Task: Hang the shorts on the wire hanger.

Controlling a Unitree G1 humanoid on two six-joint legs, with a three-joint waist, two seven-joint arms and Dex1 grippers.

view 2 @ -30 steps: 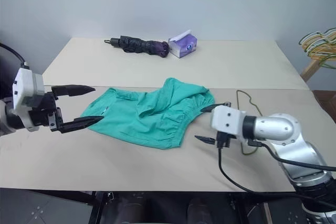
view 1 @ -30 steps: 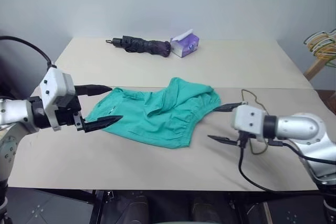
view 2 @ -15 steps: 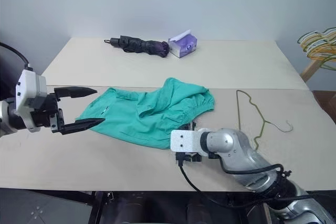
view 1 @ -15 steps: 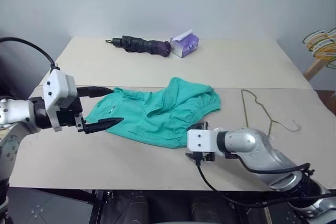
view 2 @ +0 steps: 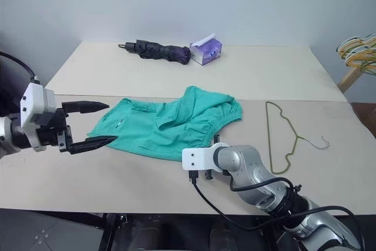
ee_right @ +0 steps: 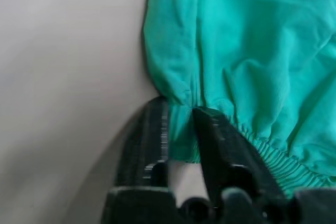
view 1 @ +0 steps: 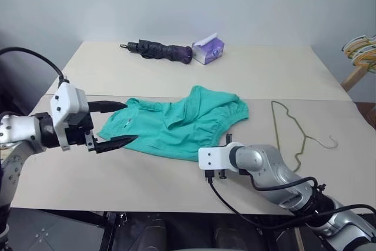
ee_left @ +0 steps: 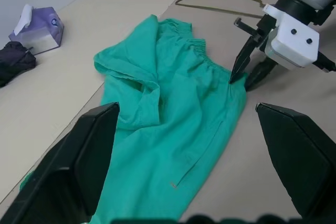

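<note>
Right wrist view: the right hand (ee_right: pixel 181 124) pinched the gathered waistband corner of the soft teal-green shorts (ee_right: pixel 247 45). These lay flat, lengthwise across the counter (view 1: pixel 147 186), and the left hand (view 1: pixel 114 124) was spread wide beside them.

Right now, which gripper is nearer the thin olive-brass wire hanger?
Right. The right gripper pinches the teal-green shorts' waistband corner, beside the thin olive-brass wire hanger. The left gripper hovers open at the shorts' far end.

A dark folded umbrella (view 1: pixel 157 50) lies at the far edge of the beige desk (view 1: pixel 282 74), touching a purple tissue box (view 1: pixel 208 50), with multicoloured hangers (view 1: pixel 361 46) beyond the desk's right.
</note>
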